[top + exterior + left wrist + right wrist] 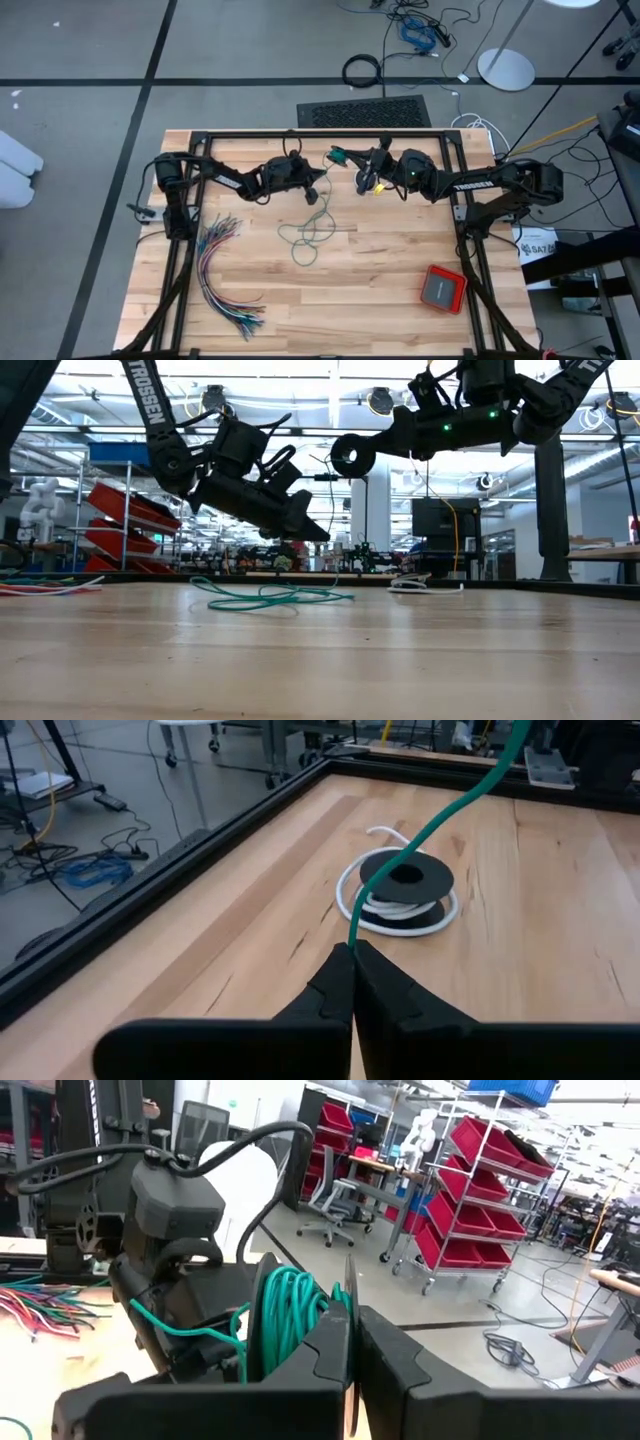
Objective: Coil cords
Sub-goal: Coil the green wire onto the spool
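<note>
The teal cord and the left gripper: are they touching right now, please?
Touching. The left wrist view shows the left gripper shut on the teal cord, which runs straight out from between its closed fingertips.

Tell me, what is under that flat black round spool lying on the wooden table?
Under the black spool lies a loose coil of white cord, resting on the wooden table. The spool covers the coil's middle, but one loose end can be seen.

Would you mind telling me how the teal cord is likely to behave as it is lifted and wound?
Probably floppy: the teal cord lies in loose, irregular loops on the table. Likely light, since the left tool lifts a strand by a pinch. It seems to hold a coil, judging by turns wound beside the right tool.
</note>
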Action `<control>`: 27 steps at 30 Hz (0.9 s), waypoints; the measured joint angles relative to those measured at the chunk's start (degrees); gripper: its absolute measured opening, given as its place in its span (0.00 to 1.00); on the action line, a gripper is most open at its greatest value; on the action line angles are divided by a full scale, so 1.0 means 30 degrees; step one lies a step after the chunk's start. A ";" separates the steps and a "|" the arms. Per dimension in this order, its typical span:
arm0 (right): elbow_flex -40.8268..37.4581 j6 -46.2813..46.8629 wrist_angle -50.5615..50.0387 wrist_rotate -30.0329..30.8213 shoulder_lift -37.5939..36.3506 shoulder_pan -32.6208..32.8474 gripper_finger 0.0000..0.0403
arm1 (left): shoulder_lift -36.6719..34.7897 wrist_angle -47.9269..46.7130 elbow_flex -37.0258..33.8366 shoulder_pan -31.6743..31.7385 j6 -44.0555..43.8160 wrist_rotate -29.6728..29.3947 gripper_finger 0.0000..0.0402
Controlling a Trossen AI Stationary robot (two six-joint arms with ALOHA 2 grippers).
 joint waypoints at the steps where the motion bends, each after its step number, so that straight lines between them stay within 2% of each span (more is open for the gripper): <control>1: 0.0000 0.0005 0.0002 0.0000 0.0000 0.0000 0.02 | 0.0065 -0.0027 0.0116 0.0000 -0.0198 -0.0007 0.01; 10: 0.0000 0.0493 0.0180 -0.0001 0.0001 0.0000 0.02 | 0.1422 -0.0018 0.2117 -0.0383 -0.0973 -0.0095 0.00; 19: 0.0000 0.1013 0.0432 0.0006 0.0007 0.0074 0.02 | 0.1484 0.0026 0.4022 -0.0322 -0.1084 -0.0393 0.00; 27: 0.0000 0.1013 -0.0114 0.0000 0.0015 0.0087 0.01 | 0.1376 -0.1859 0.3884 -0.0167 -0.0977 -0.0372 0.00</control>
